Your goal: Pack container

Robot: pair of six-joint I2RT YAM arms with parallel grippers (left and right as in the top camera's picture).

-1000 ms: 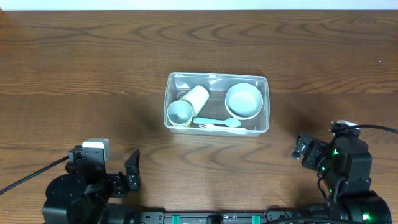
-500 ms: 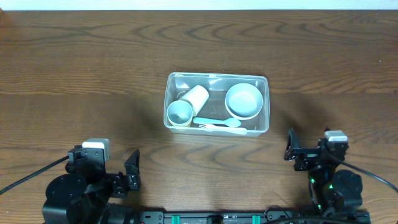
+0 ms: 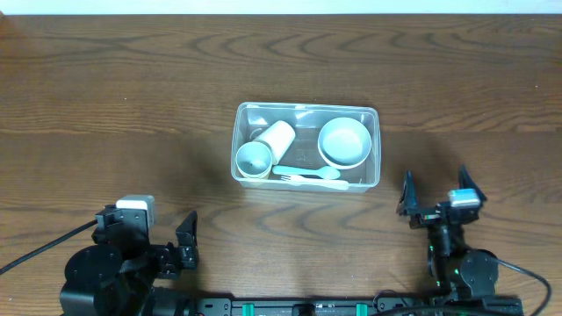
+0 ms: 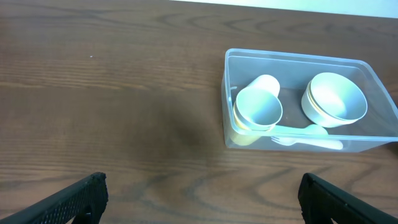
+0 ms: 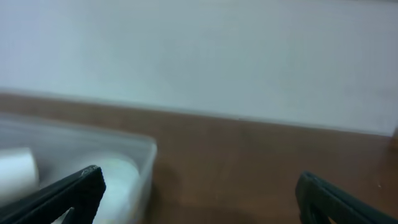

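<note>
The clear container [image 3: 306,107] sits mid-table. Inside it, at the left, are an upright pale cup [image 3: 254,160] and a cream cup [image 3: 277,136] on its side. A white bowl [image 3: 343,142] is at the right, and a pale spoon [image 3: 309,175] lies along the front wall. My right gripper [image 3: 435,195] stands open and empty just beyond the container's front right corner. My left gripper [image 4: 200,190] is open and empty, high at the front left, well short of the container [image 4: 292,56]. The right wrist view shows only the container's blurred corner [image 5: 144,163] beside my right gripper [image 5: 199,186].
The wooden table [image 3: 105,105] stretches wide on both sides of the container and ends at a pale far edge [image 3: 281,7]. Both arm bases fill the near edge, with the left arm [image 3: 114,259] at the front left corner.
The right arm has moved a little forward and turned, so its open fingers now point toward the table's far edge. The left arm and the container's contents have not moved.
</note>
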